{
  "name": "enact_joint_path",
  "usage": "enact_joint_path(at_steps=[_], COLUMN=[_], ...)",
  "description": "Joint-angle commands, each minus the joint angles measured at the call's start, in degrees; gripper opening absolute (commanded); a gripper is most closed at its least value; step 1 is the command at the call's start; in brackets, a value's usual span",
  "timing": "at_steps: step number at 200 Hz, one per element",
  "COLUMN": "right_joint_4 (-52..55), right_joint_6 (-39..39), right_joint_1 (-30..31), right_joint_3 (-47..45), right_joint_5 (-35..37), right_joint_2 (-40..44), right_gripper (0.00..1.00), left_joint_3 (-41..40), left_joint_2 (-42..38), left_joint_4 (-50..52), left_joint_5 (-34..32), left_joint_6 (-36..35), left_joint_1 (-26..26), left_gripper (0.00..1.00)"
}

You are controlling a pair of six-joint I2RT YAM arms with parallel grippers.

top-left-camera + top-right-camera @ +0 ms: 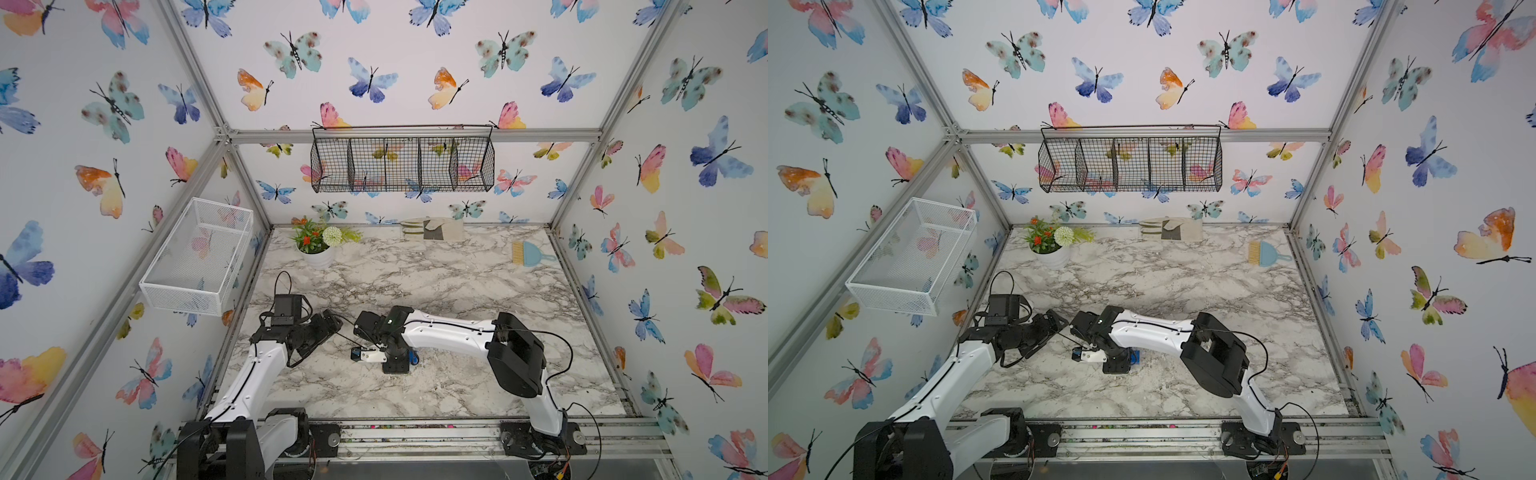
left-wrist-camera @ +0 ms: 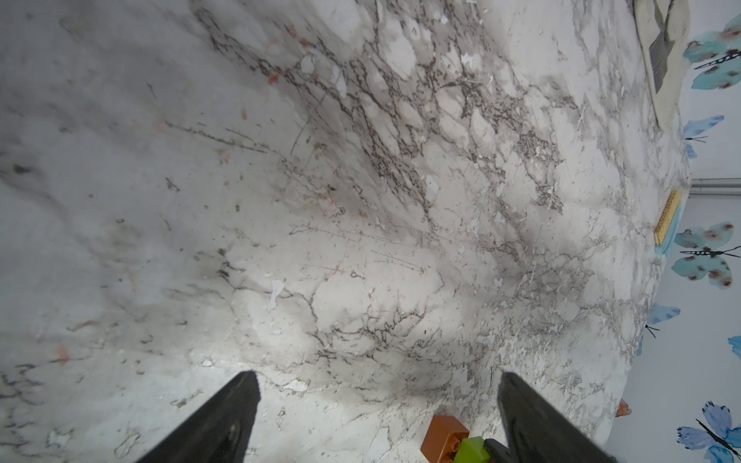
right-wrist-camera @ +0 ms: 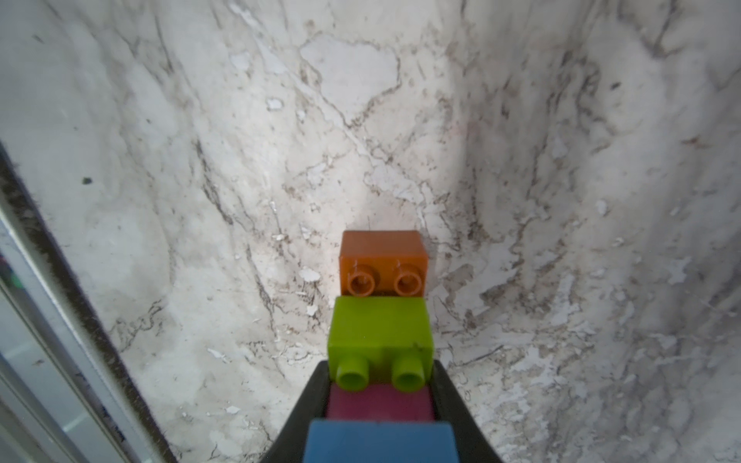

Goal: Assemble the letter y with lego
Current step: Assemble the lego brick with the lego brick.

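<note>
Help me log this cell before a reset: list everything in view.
brick stack: one, orange-green-pink-blue, front middle of table
potted plant: one, green, white pot, back left
hand brush: one, light blue, back right
folded cloth: one, beige, back edge
wire basket: one, black, back wall
mesh basket: one, white, left wall
table: one, marbled white, underneath
left arm: one, white-black, jaws open
right arm: one, white-black, jaws shut on brick stack

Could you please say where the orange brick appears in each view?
In a top view: not visible, under the right arm.
In a top view: likewise under that arm.
Left wrist: orange brick beside the lime green brick, between the left gripper's fingers.
Right wrist: tip of the stack the right gripper holds.
Shared: the lime green brick.
</note>
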State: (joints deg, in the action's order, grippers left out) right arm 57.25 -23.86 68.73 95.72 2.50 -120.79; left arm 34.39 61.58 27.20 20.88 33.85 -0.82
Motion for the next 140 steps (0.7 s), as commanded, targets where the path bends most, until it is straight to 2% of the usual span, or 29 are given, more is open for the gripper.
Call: enact_joint_path(at_steps=[1,17,61,140], right_joint_4=[2.9,4.2,1.4,1.9], right_joint_6=[1.3,1.5,0.3,-0.1], right_joint_1=[0.3,0.4,0.3,0.4], right_joint_3=[1.9,2.6,-2.2,-0.7], right_joint_5=[-2.7,-2.9,3.1,2.4], right_joint_2=[-2.1,-2.3,0.4,-1.4], right_gripper=[0.24,0.23,0.23,0.23], left_joint_3=[0.6,0.7,0.6,0.6], left_joint_2=[0.2,0.3,0.6,0.9], left_joint_4=[0.0,0.0,-0.2,-0.3], left_joint_5=[1.4,1.4,1.9,2.3], left_joint_6=[-1.0,-1.0,-1.1,-1.2], left_joint_1=[0.3,0.4,0.4,0.3], left_gripper=[0.94,0.94,0.94,0.94])
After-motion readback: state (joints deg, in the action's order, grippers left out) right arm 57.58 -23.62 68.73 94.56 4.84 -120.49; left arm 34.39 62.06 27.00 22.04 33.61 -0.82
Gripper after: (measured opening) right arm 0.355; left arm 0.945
